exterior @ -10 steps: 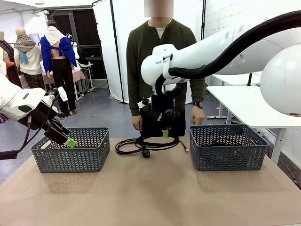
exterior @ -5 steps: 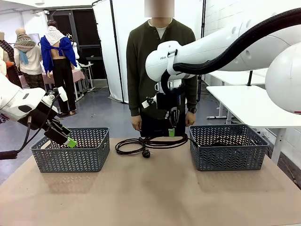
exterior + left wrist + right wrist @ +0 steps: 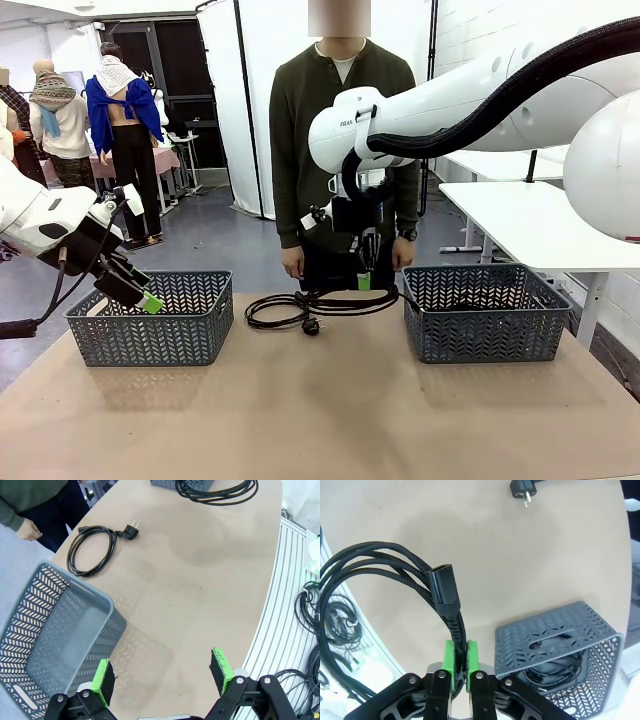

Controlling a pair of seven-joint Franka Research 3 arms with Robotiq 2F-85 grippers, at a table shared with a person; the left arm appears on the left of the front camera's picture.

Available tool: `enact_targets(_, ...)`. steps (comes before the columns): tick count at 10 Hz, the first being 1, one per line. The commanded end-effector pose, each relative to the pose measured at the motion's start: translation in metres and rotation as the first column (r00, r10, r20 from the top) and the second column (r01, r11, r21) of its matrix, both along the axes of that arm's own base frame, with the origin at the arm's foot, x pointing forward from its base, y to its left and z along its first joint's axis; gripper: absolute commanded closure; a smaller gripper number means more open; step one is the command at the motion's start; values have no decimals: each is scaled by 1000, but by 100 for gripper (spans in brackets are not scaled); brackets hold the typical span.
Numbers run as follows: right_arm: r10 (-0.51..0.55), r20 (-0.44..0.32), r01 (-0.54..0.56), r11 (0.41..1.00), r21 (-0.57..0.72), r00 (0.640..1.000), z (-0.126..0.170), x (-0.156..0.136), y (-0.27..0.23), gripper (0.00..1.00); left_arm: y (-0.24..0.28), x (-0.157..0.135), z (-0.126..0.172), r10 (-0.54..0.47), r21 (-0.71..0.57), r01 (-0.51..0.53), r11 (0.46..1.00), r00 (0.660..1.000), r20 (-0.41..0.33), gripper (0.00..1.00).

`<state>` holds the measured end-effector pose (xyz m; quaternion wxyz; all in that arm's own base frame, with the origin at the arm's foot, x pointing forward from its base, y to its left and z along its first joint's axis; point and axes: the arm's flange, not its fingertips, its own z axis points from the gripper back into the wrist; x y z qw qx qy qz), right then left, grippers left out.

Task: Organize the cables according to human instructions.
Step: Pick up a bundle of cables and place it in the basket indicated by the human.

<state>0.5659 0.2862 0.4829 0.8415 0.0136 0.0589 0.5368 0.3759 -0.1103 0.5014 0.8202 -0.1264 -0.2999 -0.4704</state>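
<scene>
Mid-frame, right fingers (image 3: 364,283) clamp braided cable (image 3: 445,587) off counter (image 3: 320,400), beside right basket (image 3: 485,320), prob. for dropping in; left fingers (image 3: 150,302) spread, empty.

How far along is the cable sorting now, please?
Done: one coiled cable lies in the right basket. In hand: the right jaws are shut on a braided cable, held up near that basket. Left: the power cable lies on the table; the left basket looks empty.
</scene>
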Motion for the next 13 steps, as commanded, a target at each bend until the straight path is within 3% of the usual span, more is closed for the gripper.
enact_targets(1, 41, 35, -42, 999, 12, 999, 11, 2, -7, 100, 4, 2, -3, -23, -13, 23, 1000, 1000, 2, 0)
enact_targets(5, 157, 72, -157, 988, -2, 985, 34, 14, -67, 100, 4, 2, -3, -23, -13, 23, 1000, 1000, 2, 0)
enact_targets(7, 235, 154, -235, 972, -18, 960, 40, 28, -104, 100, 4, 2, -3, -23, -13, 23, 1000, 1000, 2, 0)
enact_targets(11, 312, 218, -299, 950, -91, 925, 36, 54, -162, 100, 4, 2, -3, -23, -13, 23, 1000, 1000, 2, 0)
enact_targets(13, 319, 207, -306, 948, -93, 925, 31, 67, -181, 100, 4, 2, -3, -23, -13, 23, 1000, 1000, 2, 0)
